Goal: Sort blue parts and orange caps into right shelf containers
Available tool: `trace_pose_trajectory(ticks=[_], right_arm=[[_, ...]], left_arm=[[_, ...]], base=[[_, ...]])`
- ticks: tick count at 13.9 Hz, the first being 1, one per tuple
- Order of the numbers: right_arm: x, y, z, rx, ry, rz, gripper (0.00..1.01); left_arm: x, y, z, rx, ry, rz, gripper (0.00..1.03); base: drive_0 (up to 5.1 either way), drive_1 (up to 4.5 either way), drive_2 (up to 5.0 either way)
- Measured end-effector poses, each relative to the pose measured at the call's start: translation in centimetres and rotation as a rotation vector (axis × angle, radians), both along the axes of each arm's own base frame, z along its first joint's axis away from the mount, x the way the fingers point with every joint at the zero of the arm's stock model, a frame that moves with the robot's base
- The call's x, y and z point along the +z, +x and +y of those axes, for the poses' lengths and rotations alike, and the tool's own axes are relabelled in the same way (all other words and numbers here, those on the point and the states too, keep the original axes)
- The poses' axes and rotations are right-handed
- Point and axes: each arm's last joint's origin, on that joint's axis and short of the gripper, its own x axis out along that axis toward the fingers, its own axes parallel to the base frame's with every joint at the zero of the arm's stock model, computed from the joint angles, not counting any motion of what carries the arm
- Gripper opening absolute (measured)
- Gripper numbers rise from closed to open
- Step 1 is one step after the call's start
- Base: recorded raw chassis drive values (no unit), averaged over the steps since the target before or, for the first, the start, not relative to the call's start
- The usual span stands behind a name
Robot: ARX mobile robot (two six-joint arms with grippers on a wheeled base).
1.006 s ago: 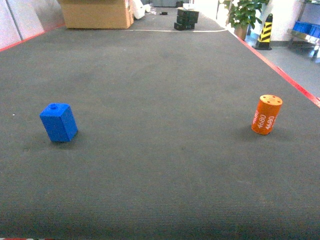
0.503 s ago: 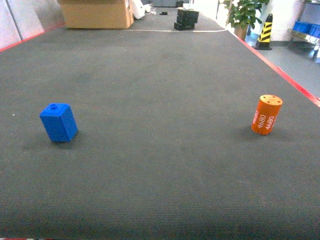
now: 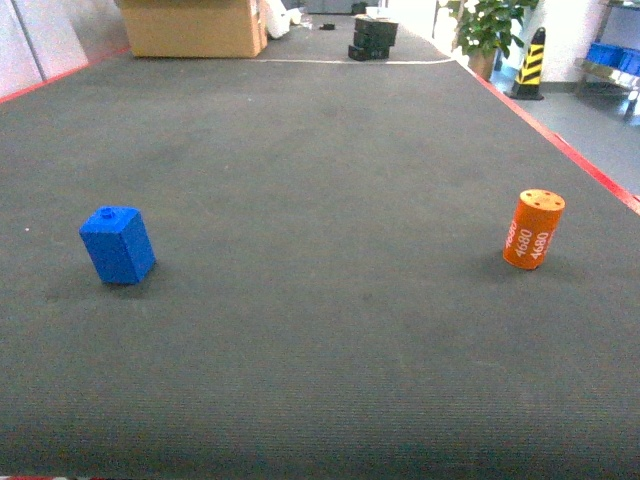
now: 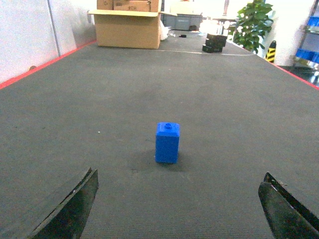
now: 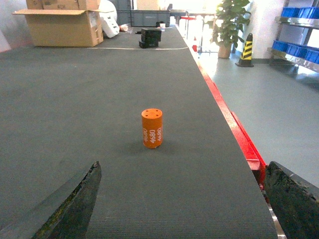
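Both pincers stand wide apart and hold nothing. Left pincer (image 4: 177, 209) shows only as two dark finger tips at the bottom corners of its wrist view, one finger (image 4: 72, 209) at the left and the other at the right, both cut off by the frame edge; neither touches anything. Ahead of it, centred between the fingers but well apart from them, the blue part (image 4: 167, 143) stands upright on the dark desk (image 4: 149, 89), its tiny knob on top.

Right pincer (image 5: 182, 209) is likewise spread, its worn fingers (image 5: 75, 204) cropped at the lower corners of its own view. The orange cap (image 5: 152, 128) stands upright in front of it, clear of both fingers, with white "4680" on its side and small holes in its flat top.

From the head camera neither pincer is in sight. The blue part sits at the left of the desk and the orange cap at the right, near the red edge (image 3: 560, 145), the two well apart.

Far back lie a cardboard box (image 3: 195, 27) and a black stack (image 3: 372, 40). Beyond the desk stand a potted plant (image 3: 487, 25) and a striped yellow-black post (image 3: 530, 62). A steel shelf (image 5: 296, 22) with blue containers (image 5: 295, 12) is cut off at the right edge; its details are too small to make out.
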Motion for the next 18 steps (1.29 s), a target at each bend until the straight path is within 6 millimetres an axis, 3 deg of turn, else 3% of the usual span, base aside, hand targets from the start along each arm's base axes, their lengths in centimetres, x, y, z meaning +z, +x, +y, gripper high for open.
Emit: trace_pose_trajectory(ticks=[18], right_arm=[[0.0,0.0,0.0,0.0,0.0,0.0,0.98]], left_arm=[[0.0,0.0,0.0,0.0,0.0,0.0,0.98]], base=[[0.0,0.0,0.0]])
